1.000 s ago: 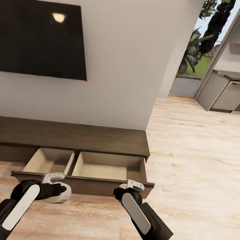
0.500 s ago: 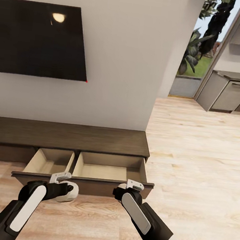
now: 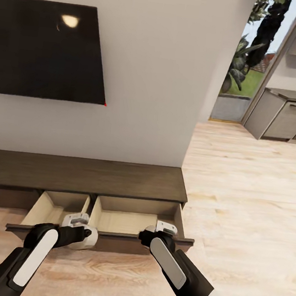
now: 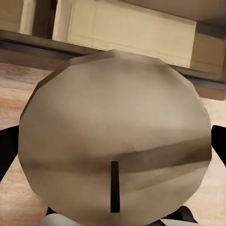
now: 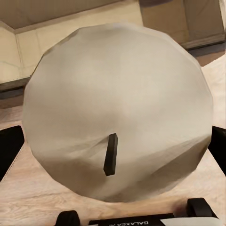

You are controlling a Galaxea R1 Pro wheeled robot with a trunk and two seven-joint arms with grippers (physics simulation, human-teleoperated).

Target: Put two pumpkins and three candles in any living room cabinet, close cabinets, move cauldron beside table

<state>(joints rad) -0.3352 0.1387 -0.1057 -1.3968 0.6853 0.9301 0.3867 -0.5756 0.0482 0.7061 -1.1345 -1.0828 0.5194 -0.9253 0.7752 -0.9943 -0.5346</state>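
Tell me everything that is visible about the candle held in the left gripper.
The candle is a stubby, pale grey-white, waxy-looking body with a rounded, faceted top and a short dark wick at its middle. In the left wrist view it sits between the gripper's dark fingers, which press its sides. In the head view the candle is held by the left gripper just in front of the open drawer of the dark brown cabinet, above the wooden floor.
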